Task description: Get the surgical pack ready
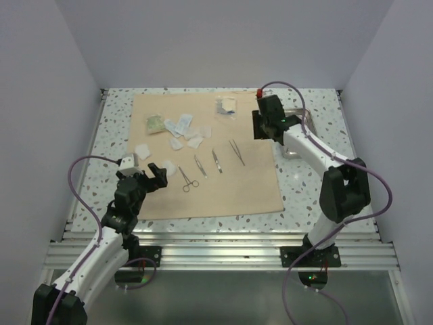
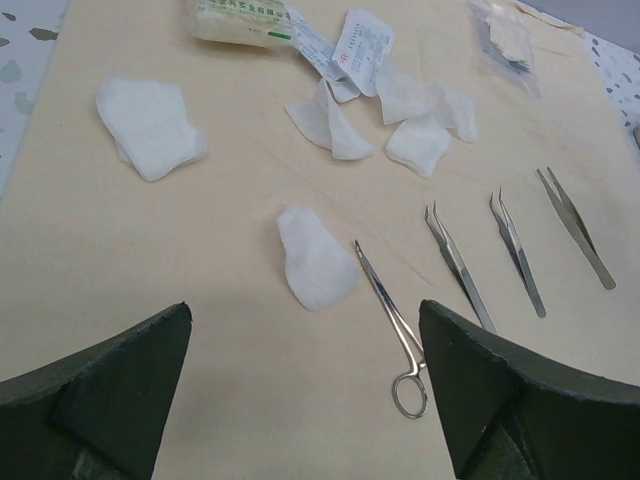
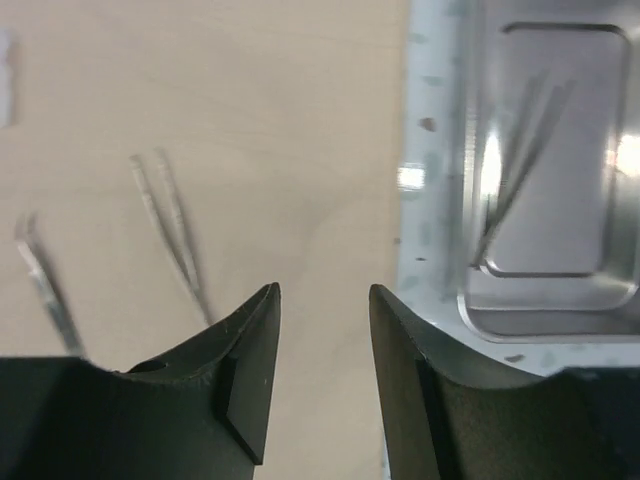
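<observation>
Wrap sheet (image 1: 216, 196) lies spread mid-table in the overhead view, with gauze packets (image 1: 179, 128) and instruments (image 1: 216, 161) on it. My left gripper (image 1: 150, 179) hangs over its near-left part and my right gripper (image 1: 266, 128) over its far-right edge, beside the tray (image 1: 306, 115).

Left wrist: my fingers (image 2: 110, 380) gape wide and empty above ring-handled forceps (image 2: 392, 330).

Right wrist: my jaws stand partly apart, holding nothing.

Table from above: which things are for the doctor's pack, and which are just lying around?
For the pack: wrap sheet, steel tray, ring-handled clamp, tweezers, gauze pads, packets.

Just there: speckled table, frame rails.
</observation>
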Action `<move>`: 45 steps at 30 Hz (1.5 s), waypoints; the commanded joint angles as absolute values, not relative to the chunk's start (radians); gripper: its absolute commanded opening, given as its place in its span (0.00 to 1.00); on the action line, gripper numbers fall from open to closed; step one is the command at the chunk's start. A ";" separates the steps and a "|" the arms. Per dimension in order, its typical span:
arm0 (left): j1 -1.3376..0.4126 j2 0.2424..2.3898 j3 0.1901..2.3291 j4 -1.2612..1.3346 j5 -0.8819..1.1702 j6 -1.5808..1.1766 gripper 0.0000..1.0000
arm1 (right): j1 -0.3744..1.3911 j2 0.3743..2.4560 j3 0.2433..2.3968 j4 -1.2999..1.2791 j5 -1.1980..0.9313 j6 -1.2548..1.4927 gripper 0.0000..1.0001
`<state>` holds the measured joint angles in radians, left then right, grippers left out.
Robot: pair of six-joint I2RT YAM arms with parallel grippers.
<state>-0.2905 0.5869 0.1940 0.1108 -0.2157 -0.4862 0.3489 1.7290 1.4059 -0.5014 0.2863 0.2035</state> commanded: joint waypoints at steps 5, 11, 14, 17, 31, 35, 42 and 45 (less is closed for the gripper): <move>-0.295 0.591 0.207 0.161 -0.207 -0.468 1.00 | 0.482 1.805 1.371 -0.431 0.078 0.207 0.54; -0.295 0.592 0.207 0.161 -0.206 -0.466 1.00 | 0.528 1.930 1.404 -0.434 0.086 0.201 0.50; -0.295 0.594 0.207 0.163 -0.206 -0.466 1.00 | 0.528 1.970 1.405 -0.430 0.078 0.196 0.49; -0.295 0.600 0.209 0.166 -0.204 -0.466 1.00 | 0.528 1.997 1.401 -0.430 0.080 0.192 0.41; -0.310 0.777 0.323 0.052 -0.195 -0.549 1.00 | 0.390 1.876 1.407 -0.471 0.071 0.204 0.00; -0.379 0.897 0.405 0.002 -0.245 -0.626 1.00 | 0.232 1.827 1.419 -0.495 0.090 0.216 0.00; -0.468 1.023 0.475 -0.041 -0.261 -0.739 1.00 | 0.074 1.854 1.485 -0.552 0.164 0.222 0.00; -0.494 1.109 0.526 -0.084 -0.305 -0.802 0.98 | 0.003 1.931 1.544 -0.583 0.121 0.262 0.00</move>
